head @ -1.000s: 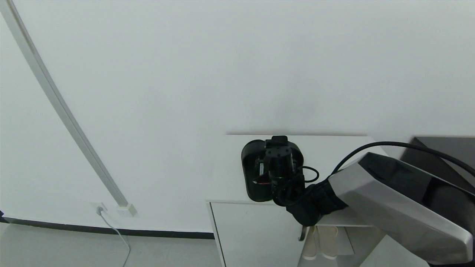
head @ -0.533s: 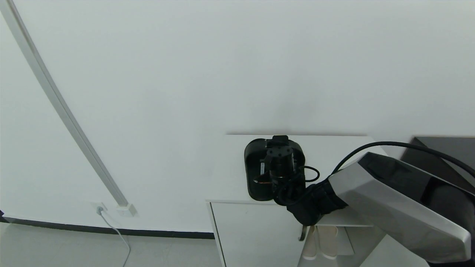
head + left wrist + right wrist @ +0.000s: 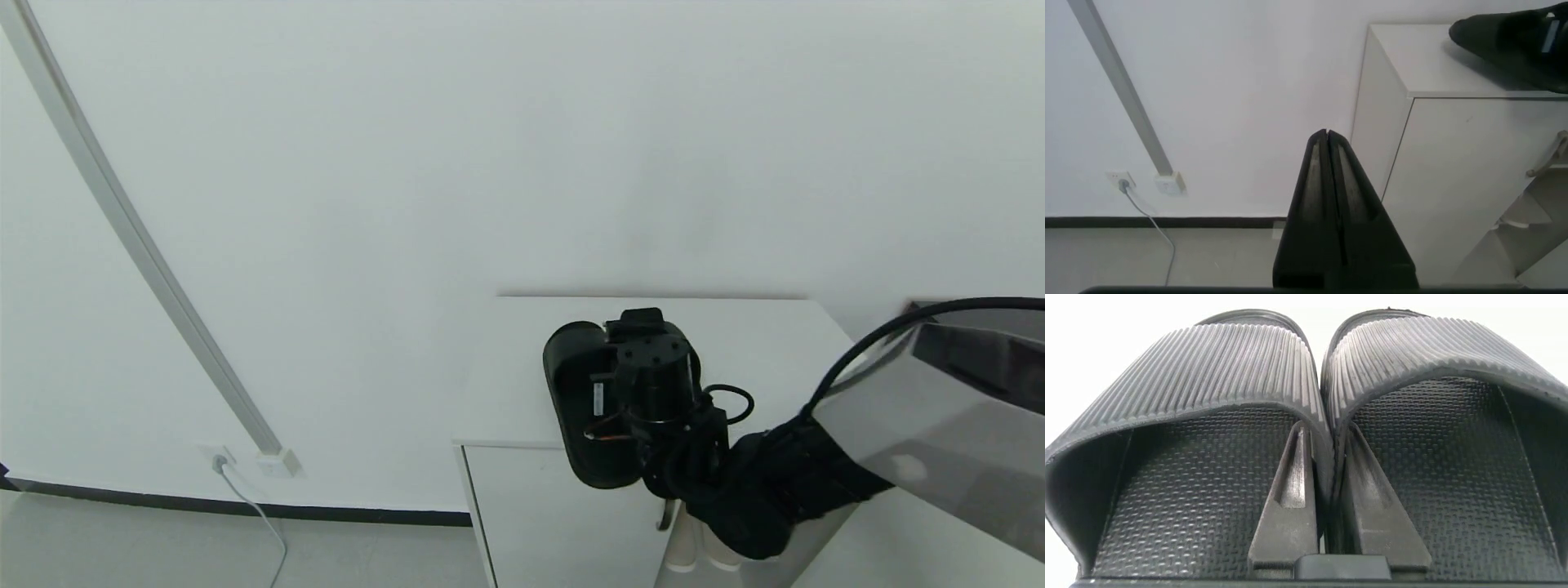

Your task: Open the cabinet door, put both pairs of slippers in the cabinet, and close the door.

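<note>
A pair of black ribbed slippers [image 3: 1208, 416] hangs pressed side by side, with my right gripper [image 3: 1323, 437] shut on their two inner walls. In the head view the black slippers [image 3: 575, 400] hang over the front edge of the white cabinet [image 3: 506, 376], my right arm reaching in from the right. Below the arm, a pale pair of slippers [image 3: 684, 554] shows inside the cabinet, mostly hidden. My left gripper [image 3: 1327, 143] is shut and empty, low and to the left of the cabinet [image 3: 1454, 163].
The cabinet's left door panel [image 3: 555, 523] is closed, its metal handle [image 3: 668, 516] at the inner edge. The cabinet interior with its shelves [image 3: 1535, 224] lies open to the right of it. A wall socket with a cable [image 3: 219, 462] and a slanted conduit [image 3: 122, 220] are on the left wall.
My right arm has drawn back from the cabinet top toward the front edge, carrying the black slippers with it. The pale slippers are now more covered by the arm.
</note>
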